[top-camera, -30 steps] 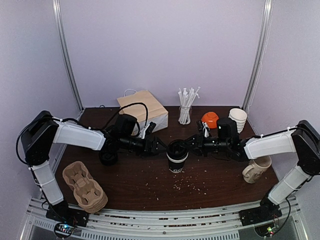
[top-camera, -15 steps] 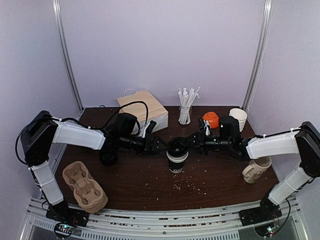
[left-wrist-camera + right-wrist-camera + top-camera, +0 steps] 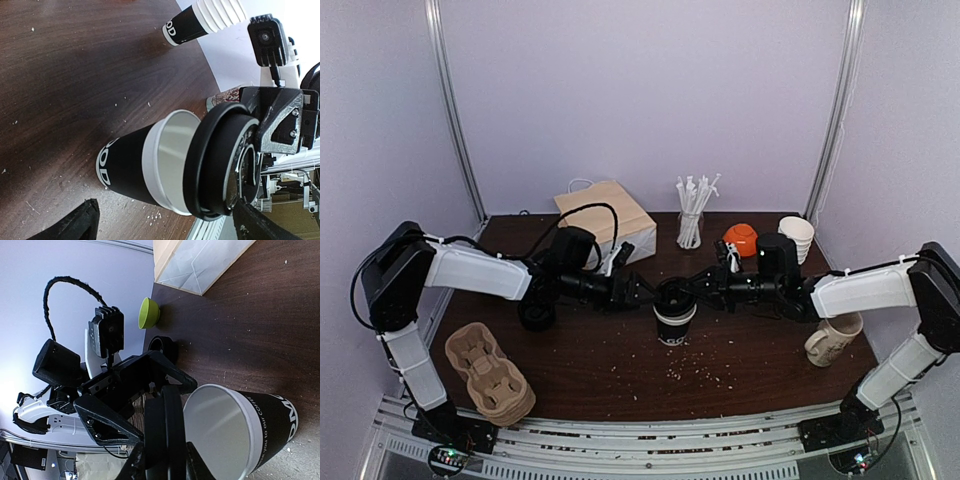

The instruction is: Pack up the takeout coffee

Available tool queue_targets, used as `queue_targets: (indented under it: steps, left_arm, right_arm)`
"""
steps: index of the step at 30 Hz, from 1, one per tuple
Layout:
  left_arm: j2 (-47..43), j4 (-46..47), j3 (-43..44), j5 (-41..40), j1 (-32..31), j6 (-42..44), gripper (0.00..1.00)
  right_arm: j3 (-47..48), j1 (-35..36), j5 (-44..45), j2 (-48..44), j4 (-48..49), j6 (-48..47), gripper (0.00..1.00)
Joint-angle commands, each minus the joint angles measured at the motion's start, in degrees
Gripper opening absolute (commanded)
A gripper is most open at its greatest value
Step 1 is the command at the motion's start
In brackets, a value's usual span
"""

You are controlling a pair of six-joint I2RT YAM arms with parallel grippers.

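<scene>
The takeout coffee cup [image 3: 675, 322] stands upright mid-table, black with a white rim band, its mouth uncovered. Its black lid [image 3: 674, 293] hangs tilted just above the rim, pinched by my right gripper [image 3: 690, 289], which comes in from the right. In the right wrist view the lid [image 3: 167, 432] stands on edge between my fingers [image 3: 134, 466], beside the cup [image 3: 240, 425]. My left gripper [image 3: 641, 291] is open just left of the lid. The left wrist view shows its jaws wide apart either side of the cup [image 3: 127, 167] and lid [image 3: 215, 165], touching neither.
A brown paper bag [image 3: 607, 218] lies at the back left, with a glass of straws [image 3: 691, 216], an orange bowl [image 3: 740, 238] and stacked white cups [image 3: 796, 236] at the back right. A cream mug [image 3: 832, 338] stands right, cardboard carriers [image 3: 490, 372] front left. Crumbs litter the wood.
Almost nothing: the right arm has shifted very slightly, and the lid stays held over the cup with the left gripper open beside it.
</scene>
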Motion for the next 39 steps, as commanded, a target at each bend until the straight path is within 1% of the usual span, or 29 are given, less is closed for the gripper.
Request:
queue_targets:
  steps: [1, 30, 39]
  left_arm:
    - [-1.64, 0.03, 1.68, 0.08, -0.44, 0.89, 0.97]
    - [1.12, -0.14, 2.80, 0.94, -0.65, 1.20, 0.95]
    - [3.19, -3.27, 4.90, 0.44, -0.86, 2.49, 0.92]
  right_arm:
    - [-0.30, 0.32, -1.09, 1.25, 1.50, 0.70, 0.19]
    - [-1.55, 0.33, 0.06, 2.76, 0.04, -0.26, 0.19]
    - [-1.74, 0.33, 0.71, 3.04, -0.46, -0.80, 0.19]
